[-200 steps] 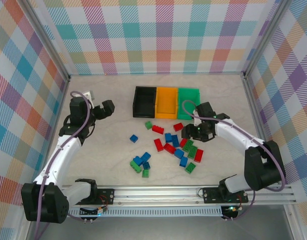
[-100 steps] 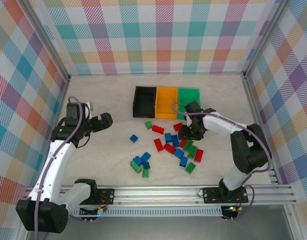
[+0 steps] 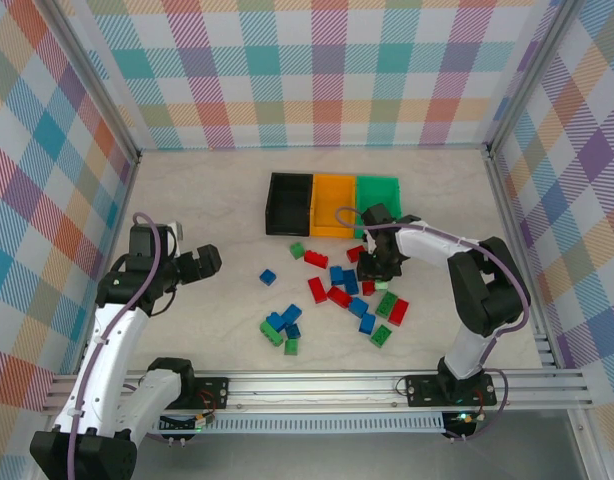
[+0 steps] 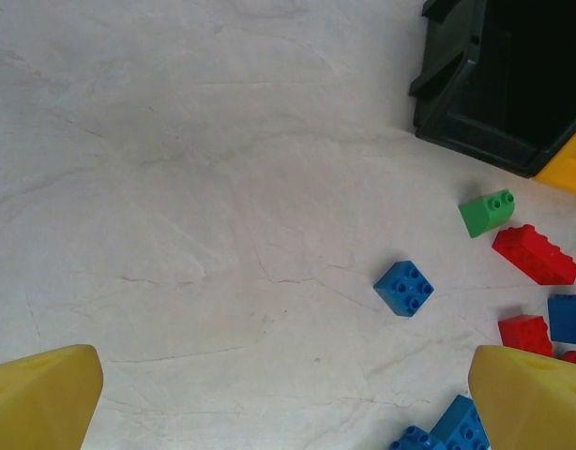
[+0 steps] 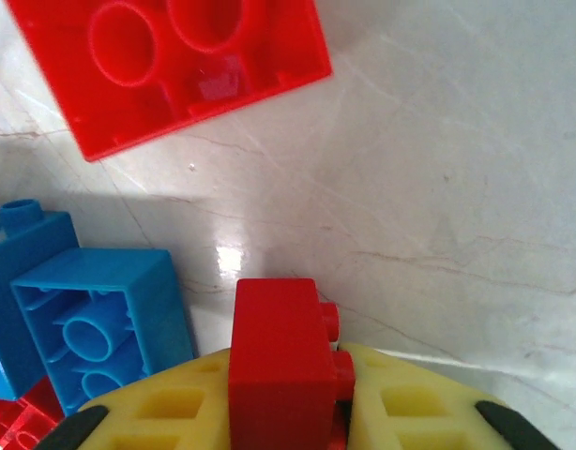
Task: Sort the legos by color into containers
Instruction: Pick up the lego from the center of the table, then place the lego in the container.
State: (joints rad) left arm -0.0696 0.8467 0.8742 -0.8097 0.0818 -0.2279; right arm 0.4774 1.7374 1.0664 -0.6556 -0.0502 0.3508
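Since a second ago the right arm has folded inward. It has lowered the right gripper (image 3: 373, 262) at the far side of the scattered red, blue and green plastic legos (image 3: 332, 300), just short of the orange plastic bin (image 3: 334, 208). The left arm has drawn back toward its base, so the left gripper (image 3: 201, 263) now hangs over bare tabletop (image 3: 207, 190), well left of the bricks.

In the right wrist view the yellow right fingers (image 5: 147, 412) are narrowed onto a small red studded brick (image 5: 280, 356). They grip it by its sides, close above the tabletop. An upturned hollow blue brick (image 5: 105, 323) lies just beside it, and an upturned red brick (image 5: 175, 66) lies farther ahead.

In the left wrist view the yellow left fingers (image 4: 39, 394) are spread wide and hold nothing. Ahead of them lie a square blue brick (image 4: 403, 287), a small green brick (image 4: 486, 212) and a long red brick (image 4: 535, 254). These sit near the corner of the black plastic bin (image 4: 466, 122).
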